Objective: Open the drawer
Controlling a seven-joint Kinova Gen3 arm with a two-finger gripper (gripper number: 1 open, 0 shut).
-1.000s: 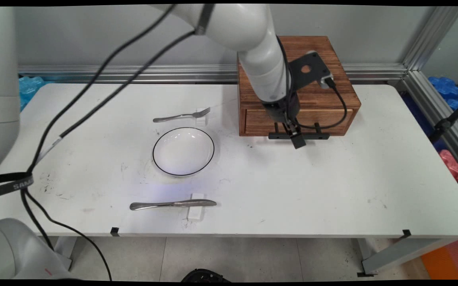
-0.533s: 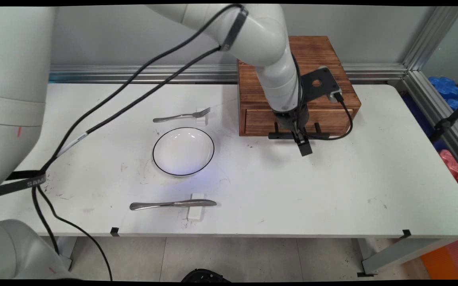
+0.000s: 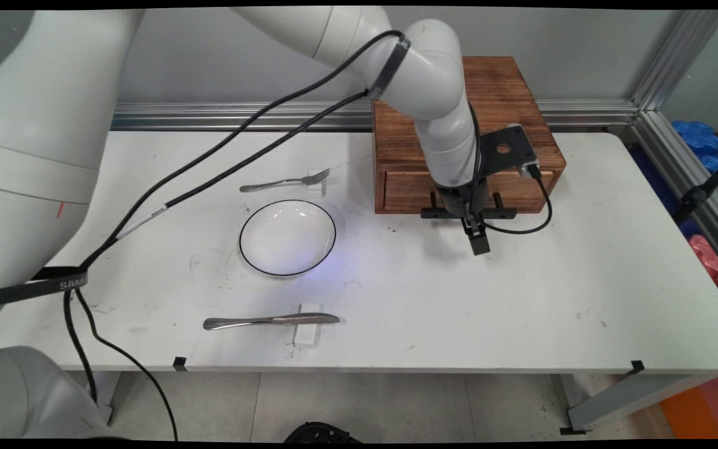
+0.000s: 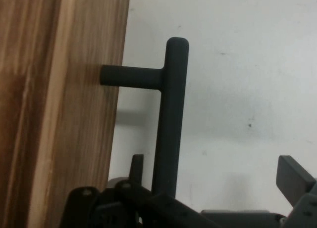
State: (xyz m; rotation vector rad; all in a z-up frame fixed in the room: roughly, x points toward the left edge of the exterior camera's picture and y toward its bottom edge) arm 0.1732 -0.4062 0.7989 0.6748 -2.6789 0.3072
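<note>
White bench (image 3: 521, 299) carries everything, placed here relative to the wooden drawer box (image 3: 496, 93). Left of it lie a fork (image 3: 284, 182), a bowl (image 3: 287, 237) and a knife (image 3: 270, 321). Along its front runs the black handle bar (image 4: 171, 124). The end effector (image 3: 477, 240) hangs there, its 2 fingers spread, with the bar between them.

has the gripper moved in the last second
Yes. The gripper has moved down, to the drawer handle, which stays put.
</note>
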